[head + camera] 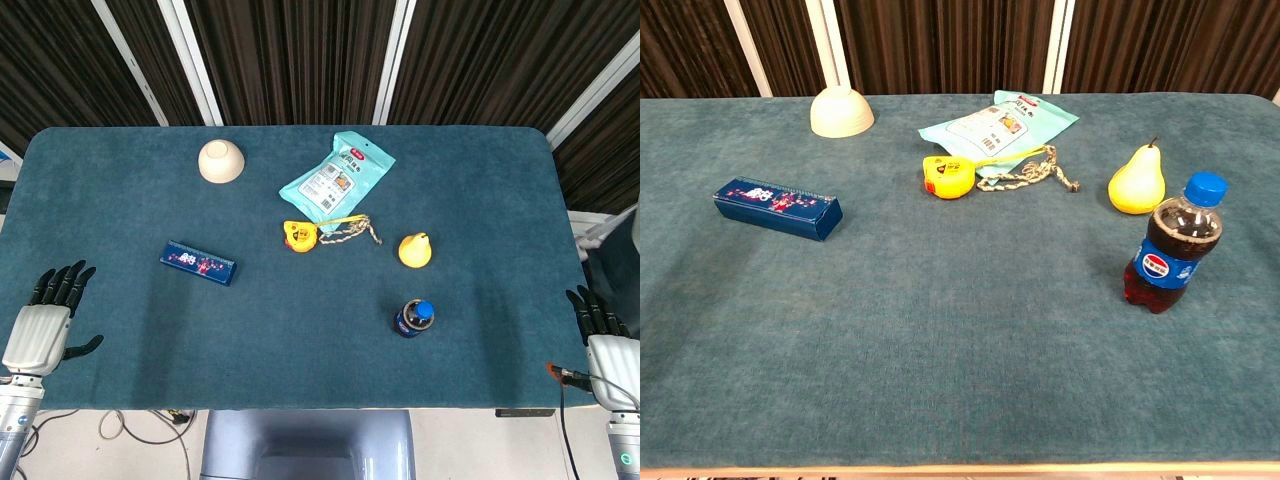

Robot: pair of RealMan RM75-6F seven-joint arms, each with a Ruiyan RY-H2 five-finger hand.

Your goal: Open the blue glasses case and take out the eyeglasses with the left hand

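My left hand (40,325) hovers spread at the table's (300,370) near-left edge, holding nothing, well short of the closed blue glasses case (198,263). My right hand (605,335) hovers spread past the case at the near-right edge.

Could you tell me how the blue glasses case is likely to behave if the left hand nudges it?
The blue glasses case looks like a rigid, flat-sided box lying on the cloth-covered table, so it would probably slide or pivot rather than roll. It seems low and long, so tipping appears unlikely.

You see the blue glasses case (198,263) (778,209), a long slim box with a patterned lid, lying closed and flat at the table's left, slightly angled.
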